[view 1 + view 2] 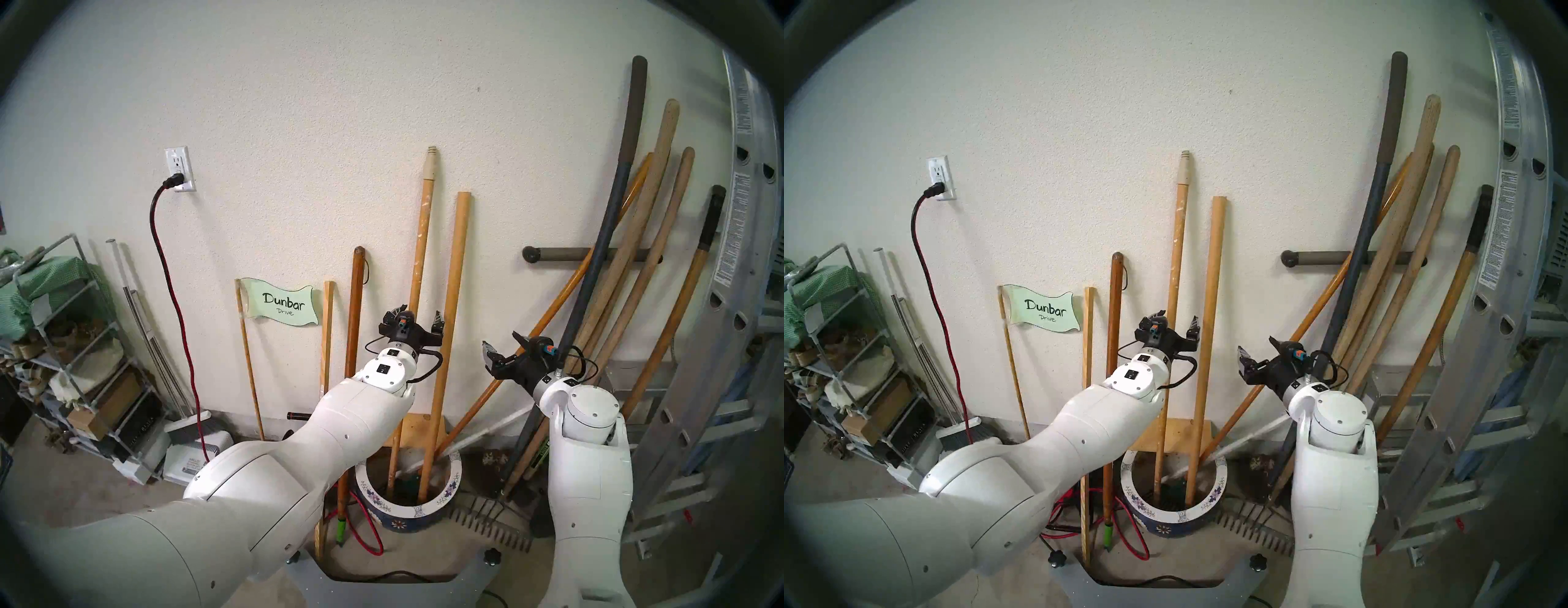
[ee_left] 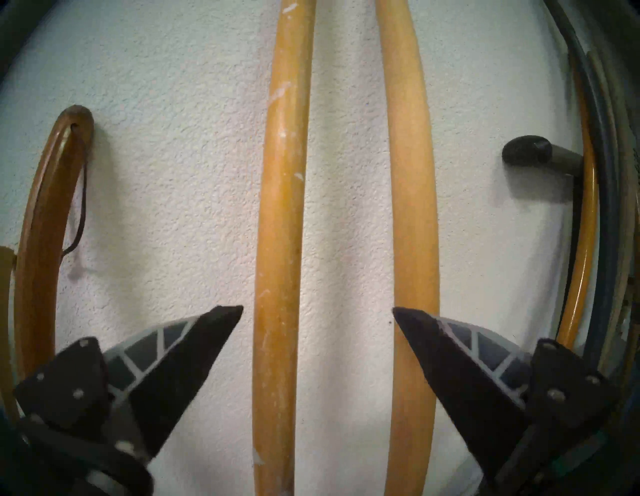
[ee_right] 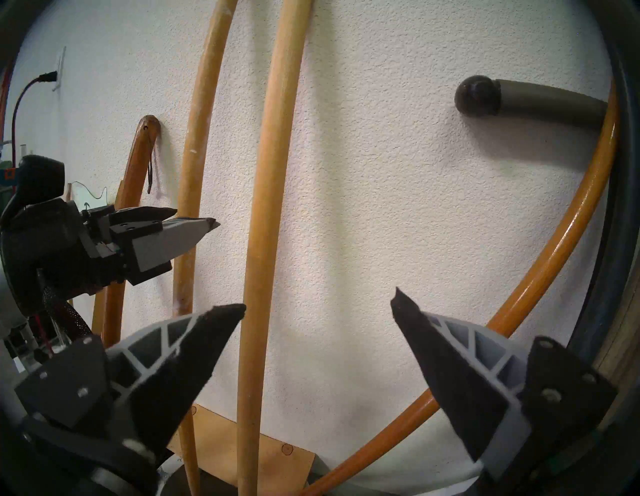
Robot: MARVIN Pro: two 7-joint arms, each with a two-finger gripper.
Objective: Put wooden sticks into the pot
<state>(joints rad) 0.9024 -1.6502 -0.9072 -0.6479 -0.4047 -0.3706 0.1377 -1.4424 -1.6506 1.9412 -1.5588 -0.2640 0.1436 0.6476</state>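
Presently the left gripper (image 1: 418,319) is raised above the pot (image 1: 432,503) with its jaws spread wide and gripping nothing. Its wrist view shows the paint-flecked stick (image 2: 280,242) between the two fingertips, clear of both, and the plain pale dowel (image 2: 414,221) passing behind the tip of one finger; contact there cannot be determined. The head views add what the wrist view lacks: both sticks stand with their lower ends inside the pot and lean on the wall behind it.

The right gripper (image 1: 502,346) hovers above and to the right of the pot, jaws apart and empty. Its wrist view shows the pale dowel beside one fingertip, an orange tool handle (image 3: 540,277) curving behind the other, and the left gripper from the side.

Only the head views show the dark red-brown stick (image 1: 352,339) in full: it stands outside the pot, just left of it, its green-labelled foot on the floor. The thin pale slat (image 1: 326,361) stands further left of the pot.
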